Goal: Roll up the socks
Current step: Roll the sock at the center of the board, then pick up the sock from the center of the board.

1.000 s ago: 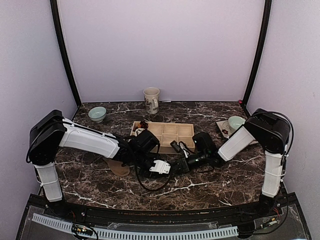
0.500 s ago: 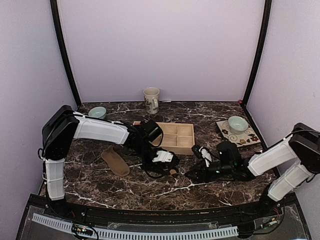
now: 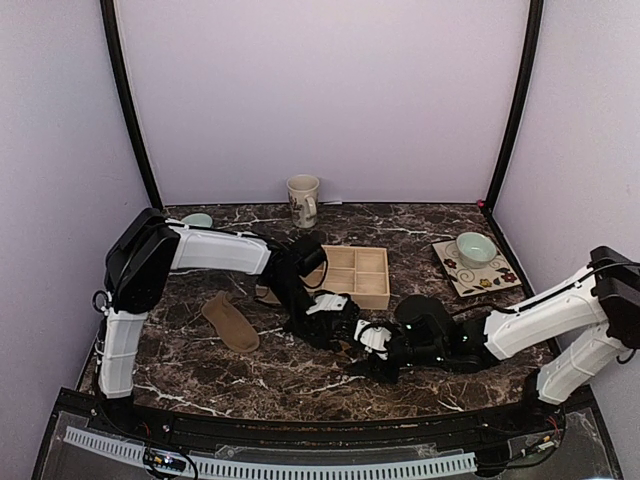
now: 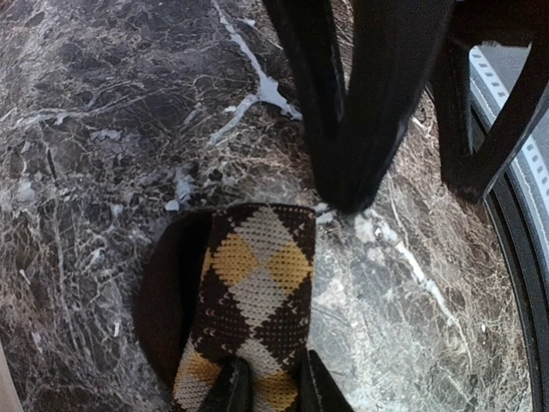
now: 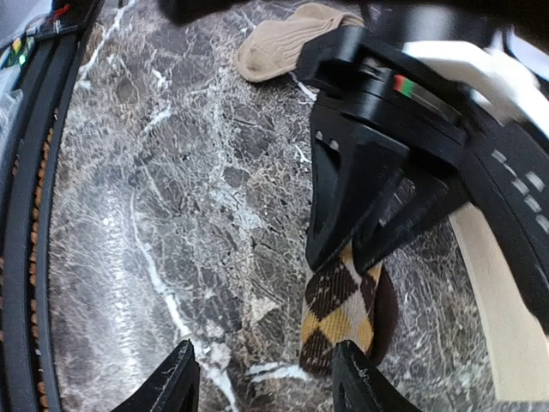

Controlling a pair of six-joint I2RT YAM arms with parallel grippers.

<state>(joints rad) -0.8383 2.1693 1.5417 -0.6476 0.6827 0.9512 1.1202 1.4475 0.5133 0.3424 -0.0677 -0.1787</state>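
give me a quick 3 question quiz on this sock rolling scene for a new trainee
1. True or false: the left tool is shut on the argyle sock.
2. Fill in: the jaws of the right tool stand ____.
3. Where is the tan sock? A) in the left tool B) flat on the table C) in the right tool
Key: 1 true; 2 open; 3 B

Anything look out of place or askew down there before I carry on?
Nothing is spilled or damaged. One oddity: the argyle sock, pinched by the left fingers, is folded unevenly, with a dark flap sticking out on one side. The tan sock lies flat, apart from it, on the left arm's side.
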